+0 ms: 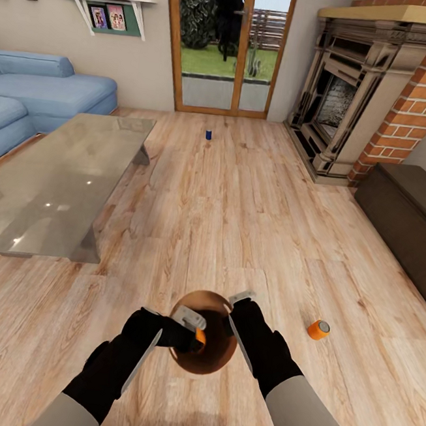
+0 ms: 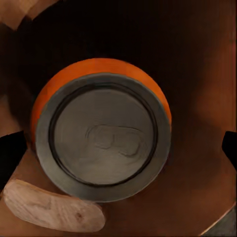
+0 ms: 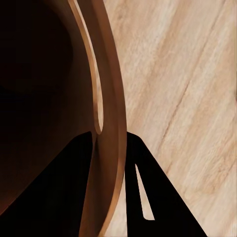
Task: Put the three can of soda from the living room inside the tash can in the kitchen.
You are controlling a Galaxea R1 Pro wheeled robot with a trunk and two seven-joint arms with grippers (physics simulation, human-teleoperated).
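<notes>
- Small round wastebasket with coppery-brown inner wall (image 1: 213,364) is held up in front of the robot, low centre of head view, over the light wood plank floor (image 1: 237,229).
- Right gripper (image 1: 237,307) pinches the basket rim; right wrist view shows the rim wall (image 3: 106,98) running between its two dark fingers (image 3: 148,197), one inside, one outside.
- Left gripper (image 1: 194,326) is over the basket's mouth, open above a bright orange soda can (image 1: 200,335); left wrist view shows that can's silvery top (image 2: 104,136) end-on with the brown inner wall (image 2: 197,64) behind it.
- Second orange soda can (image 1: 318,330) stands upright on the floor, near the basket, on the robot's right.
- Dark blue soda can (image 1: 209,134) stands upright far ahead on the floor, near the wood-framed glass doors (image 1: 227,44).
- Glass-topped coffee table (image 1: 52,183) and light blue sofa (image 1: 49,91) at left; red-brick fireplace (image 1: 384,86) at right.
</notes>
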